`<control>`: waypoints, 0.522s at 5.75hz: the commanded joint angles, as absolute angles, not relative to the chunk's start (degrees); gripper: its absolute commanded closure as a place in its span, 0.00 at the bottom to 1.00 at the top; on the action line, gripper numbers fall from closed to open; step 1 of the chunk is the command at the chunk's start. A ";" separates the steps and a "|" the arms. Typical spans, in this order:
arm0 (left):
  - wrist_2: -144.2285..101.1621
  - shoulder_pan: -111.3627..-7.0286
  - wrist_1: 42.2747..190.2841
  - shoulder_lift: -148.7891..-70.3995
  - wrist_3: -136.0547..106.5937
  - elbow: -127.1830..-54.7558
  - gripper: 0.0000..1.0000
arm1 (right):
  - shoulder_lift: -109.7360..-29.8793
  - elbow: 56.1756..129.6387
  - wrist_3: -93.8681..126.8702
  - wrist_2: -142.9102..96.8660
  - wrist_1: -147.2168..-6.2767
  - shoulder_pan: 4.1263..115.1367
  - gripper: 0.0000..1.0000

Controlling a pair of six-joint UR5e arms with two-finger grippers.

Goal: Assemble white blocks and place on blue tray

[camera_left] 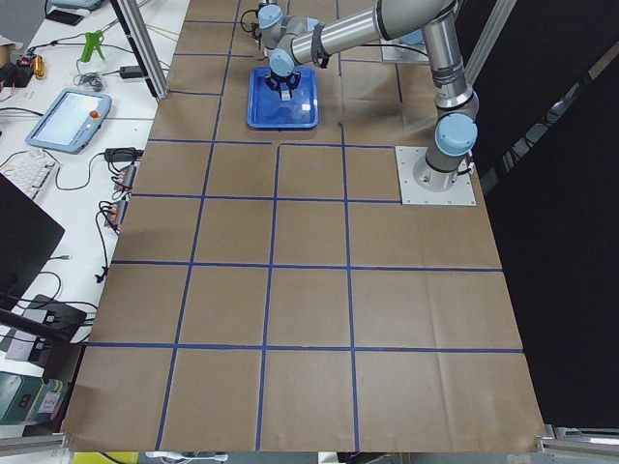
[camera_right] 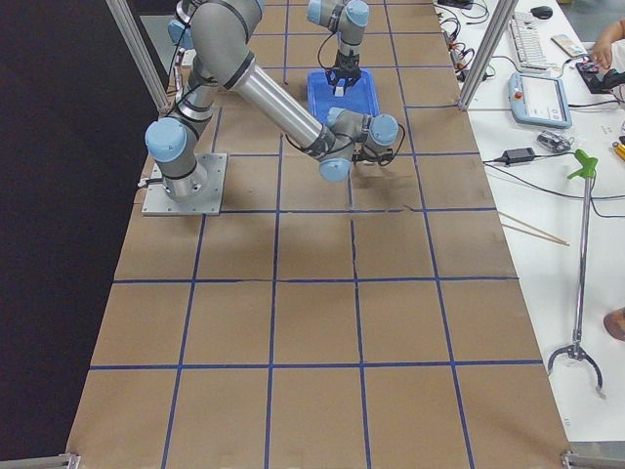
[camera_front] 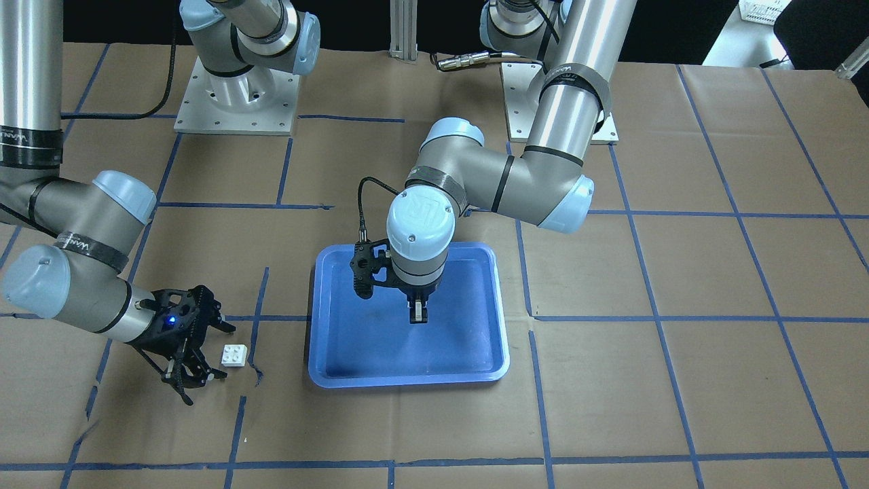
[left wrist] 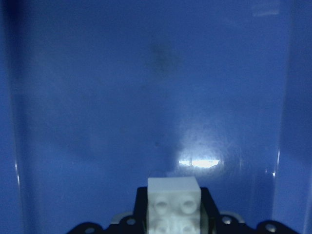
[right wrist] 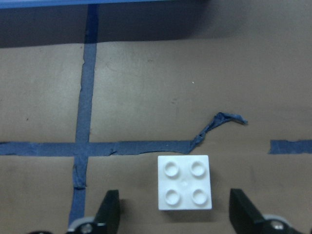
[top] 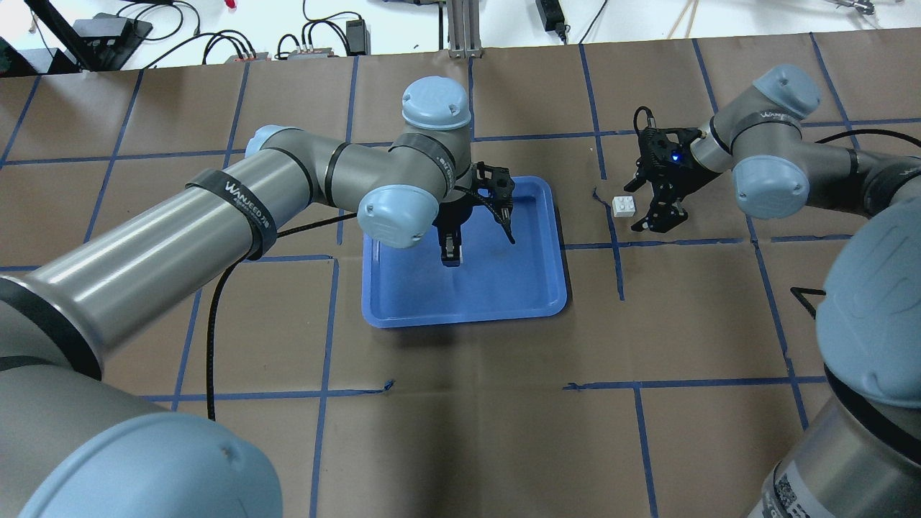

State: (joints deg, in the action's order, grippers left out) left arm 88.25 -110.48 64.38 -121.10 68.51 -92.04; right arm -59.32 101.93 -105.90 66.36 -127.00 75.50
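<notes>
The blue tray (camera_front: pixel 407 378) lies in the middle of the table and also shows in the overhead view (top: pixel 468 316). My left gripper (camera_front: pixel 419 315) hangs over the tray, pointing down, and is shut on a white block (left wrist: pixel 173 197). The tray floor (left wrist: pixel 146 97) fills the left wrist view beneath it. The second white block (camera_front: pixel 233 355) sits studs up on the brown paper beside the tray, also seen in the overhead view (top: pixel 624 206). My right gripper (right wrist: pixel 176 214) is open, low at the table, with a finger on each side of this block (right wrist: pixel 185 183), not touching it.
Brown paper with a grid of blue tape covers the table. A torn, curled bit of tape (right wrist: pixel 217 124) lies just beyond the loose block. The tray's edge (right wrist: pixel 146 2) is at the top of the right wrist view. The arm bases (camera_front: pixel 237 102) stand at the robot's side.
</notes>
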 commanded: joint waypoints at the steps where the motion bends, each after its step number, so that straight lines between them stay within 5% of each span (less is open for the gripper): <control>1: 88.42 -111.27 60.94 -121.11 68.55 -94.38 0.91 | -59.33 101.87 -105.73 66.36 -129.00 75.50 0.45; 2: 88.33 -111.18 57.69 -121.11 68.55 -96.13 0.88 | -59.33 101.87 -105.73 66.36 -129.11 75.50 0.54; 3: 88.50 -111.18 57.31 -121.29 68.55 -96.33 0.69 | -59.33 101.69 -105.73 66.36 -130.33 75.50 0.63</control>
State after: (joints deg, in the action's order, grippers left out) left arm 88.40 -111.17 58.43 -121.19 68.55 -95.72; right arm -59.33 101.80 -105.75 66.36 -129.35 75.50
